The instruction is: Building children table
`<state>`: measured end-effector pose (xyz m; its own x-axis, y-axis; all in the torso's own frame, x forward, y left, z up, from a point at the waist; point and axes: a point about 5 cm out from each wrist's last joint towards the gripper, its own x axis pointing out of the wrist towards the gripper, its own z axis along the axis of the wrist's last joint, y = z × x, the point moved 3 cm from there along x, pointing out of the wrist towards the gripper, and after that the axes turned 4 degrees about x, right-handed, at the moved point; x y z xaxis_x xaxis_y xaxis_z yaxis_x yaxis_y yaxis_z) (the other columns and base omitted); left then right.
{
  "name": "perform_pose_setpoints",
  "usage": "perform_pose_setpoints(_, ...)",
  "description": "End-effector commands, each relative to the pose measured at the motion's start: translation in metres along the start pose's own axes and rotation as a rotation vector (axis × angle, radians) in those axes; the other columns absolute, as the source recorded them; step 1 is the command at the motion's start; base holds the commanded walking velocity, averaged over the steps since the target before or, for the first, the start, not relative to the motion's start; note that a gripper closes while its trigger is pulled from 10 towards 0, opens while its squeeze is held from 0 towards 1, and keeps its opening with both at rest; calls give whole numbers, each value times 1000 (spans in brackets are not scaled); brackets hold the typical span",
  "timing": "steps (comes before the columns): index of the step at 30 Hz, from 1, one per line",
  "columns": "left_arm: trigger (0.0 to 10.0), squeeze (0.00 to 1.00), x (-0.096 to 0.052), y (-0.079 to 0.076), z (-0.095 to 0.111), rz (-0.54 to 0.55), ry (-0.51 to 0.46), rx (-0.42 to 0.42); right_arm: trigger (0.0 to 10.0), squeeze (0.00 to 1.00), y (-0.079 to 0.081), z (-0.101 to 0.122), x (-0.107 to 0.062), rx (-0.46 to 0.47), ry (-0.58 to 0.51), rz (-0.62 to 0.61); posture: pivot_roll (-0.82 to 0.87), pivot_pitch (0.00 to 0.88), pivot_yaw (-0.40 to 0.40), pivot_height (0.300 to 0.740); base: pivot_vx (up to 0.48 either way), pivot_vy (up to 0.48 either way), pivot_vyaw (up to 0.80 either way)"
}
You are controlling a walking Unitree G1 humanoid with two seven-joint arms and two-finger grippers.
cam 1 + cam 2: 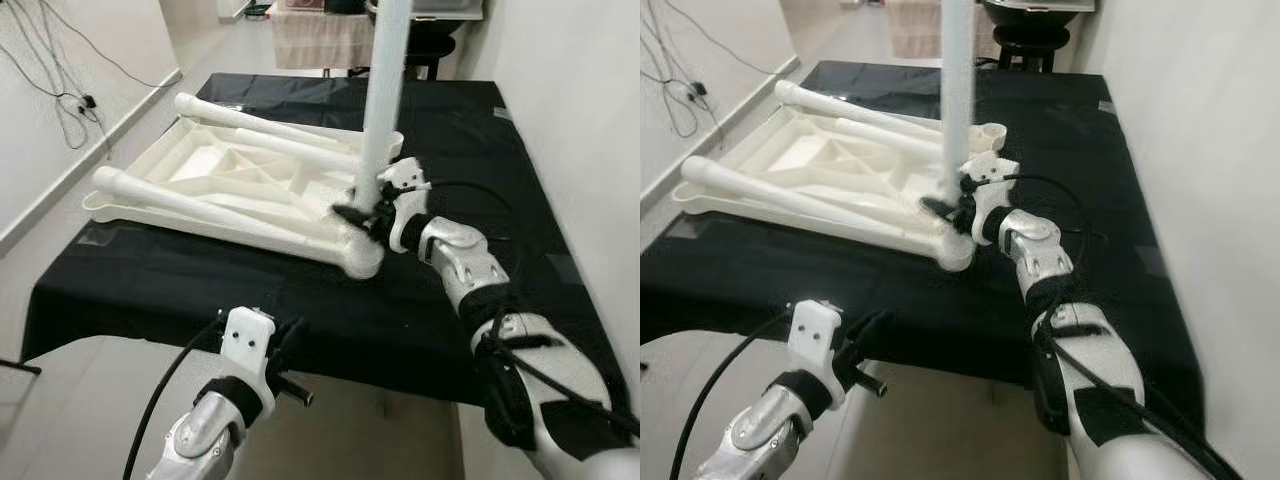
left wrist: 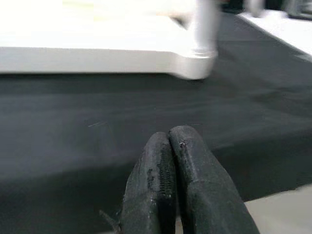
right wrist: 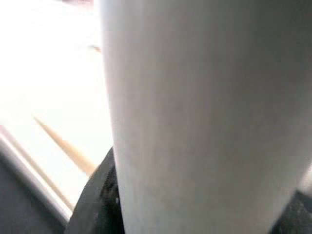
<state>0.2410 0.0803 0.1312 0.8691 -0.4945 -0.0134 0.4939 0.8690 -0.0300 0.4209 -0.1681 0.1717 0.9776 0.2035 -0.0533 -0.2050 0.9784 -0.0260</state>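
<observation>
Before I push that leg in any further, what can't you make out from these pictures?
- Top of the upright leg: cut off by the upper edge in both eye views.
- The joint where the leg meets the tabletop corner: hidden behind the right hand.
- Right wrist view: the leg sits too close, a pale blur.
- Left wrist view: the tabletop is overexposed and blurred beyond the left hand.

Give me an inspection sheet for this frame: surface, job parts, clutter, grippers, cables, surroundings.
Surface: black cloth over the work table.
Job's things: white tabletop lies upside down; three loose legs lie across it; upright leg stands at its near corner.
Clutter: nothing seen.
Grippers: right gripper clamps the upright leg's base; left gripper shut, low before the table's near edge.
Cables: black wires on left wall.
Surroundings: draped stand beyond the table.
</observation>
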Motion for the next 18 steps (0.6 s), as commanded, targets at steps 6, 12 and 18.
perform_pose_setpoints(6,10000,0,-1,6,-3,-5,13,-1,0,0,-26,-93,-56,38,292,-220,9,119,-4,740,0,0,0)
perform_pose_setpoints(12,10000,0,4,8,-4,-7,12,11,0,0,-31,-75,-46,9,244,-235,4,103,-8,740,0,0,0)
perform_pose_setpoints(18,10000,0,6,10,-3,2,7,15,10000,0,-4,-59,-43,49,235,-127,-6,107,-6,740,0,0,0)
